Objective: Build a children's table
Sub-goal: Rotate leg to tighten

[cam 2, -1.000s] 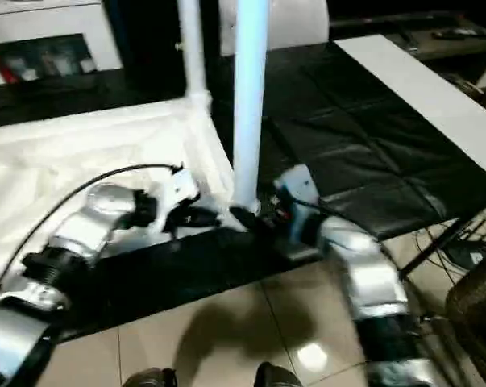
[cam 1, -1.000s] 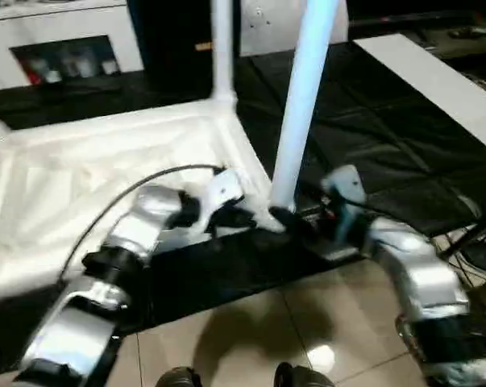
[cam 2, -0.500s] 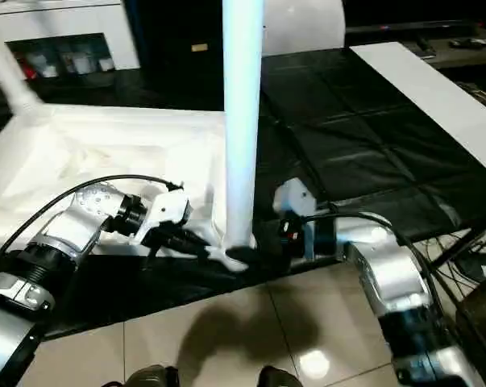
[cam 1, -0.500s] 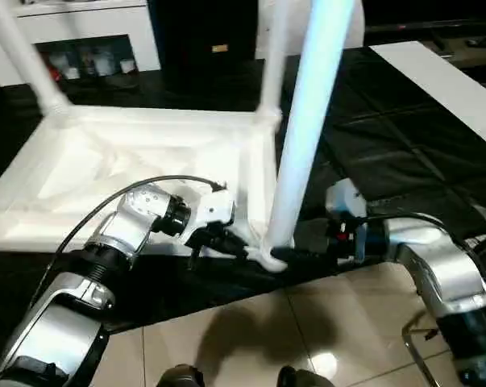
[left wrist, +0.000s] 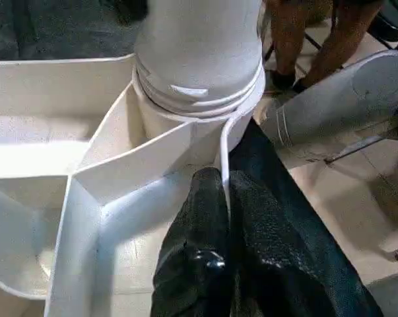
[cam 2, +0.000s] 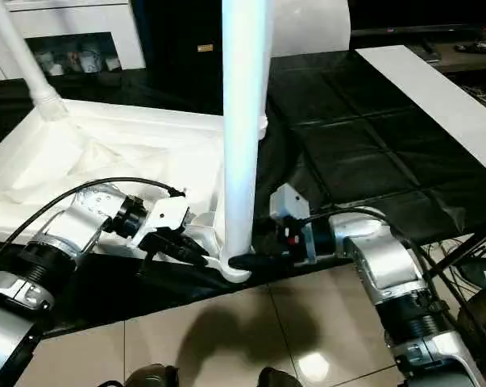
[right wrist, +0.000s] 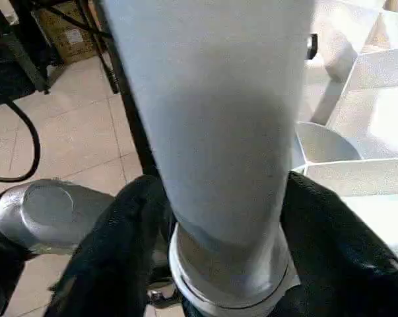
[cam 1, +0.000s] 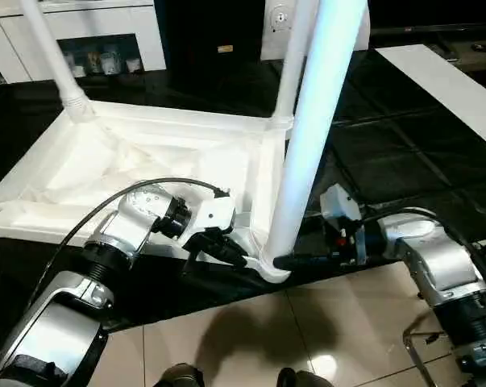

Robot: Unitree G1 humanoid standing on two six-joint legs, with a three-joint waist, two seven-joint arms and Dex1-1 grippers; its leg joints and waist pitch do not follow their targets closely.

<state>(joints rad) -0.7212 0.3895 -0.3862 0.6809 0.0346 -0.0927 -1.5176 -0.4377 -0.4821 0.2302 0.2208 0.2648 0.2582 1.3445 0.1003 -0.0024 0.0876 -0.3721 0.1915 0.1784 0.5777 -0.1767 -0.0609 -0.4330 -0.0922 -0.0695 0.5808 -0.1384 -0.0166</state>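
The white tabletop (cam 1: pixel 146 161) lies upside down on the black-covered work table (cam 1: pixel 404 161), ribbed underside up, one corner hanging at the table's near edge above the tiled floor (cam 1: pixel 251 339). Three legs stand in its corner sockets: two at the far corners (cam 1: pixel 53 60) (cam 1: pixel 295 56) and the near leg (cam 1: pixel 315 129), which rises from the near corner socket (cam 1: pixel 268 266) between the two arms.

The left gripper (left wrist: pixel 226 198) is closed, its two black fingers (left wrist: pixel 202 218) pinched on the thin rim wall of the tabletop just beside that socket. The right gripper (right wrist: pixel 225 264) straddles the base of the near leg, one finger on each side; its jaws stand partly open around the tube, and whether the pads (right wrist: pixel 119 238) already press on it cannot be told from the right wrist view. A person's legs (left wrist: pixel 304 39) stand on the floor beyond the corner.

Judged stage: seating or securing the last visible leg. Risks from here:
- If the right gripper closes off-centre or pushes sideways, the tall leg may lever in the socket and sit tilted, not fully home.
- The pinched rim is thin; a hard sideways load could slip it from the left fingers.
- The corner overhangs the table edge, so a pull toward the robot could drag the tabletop off.
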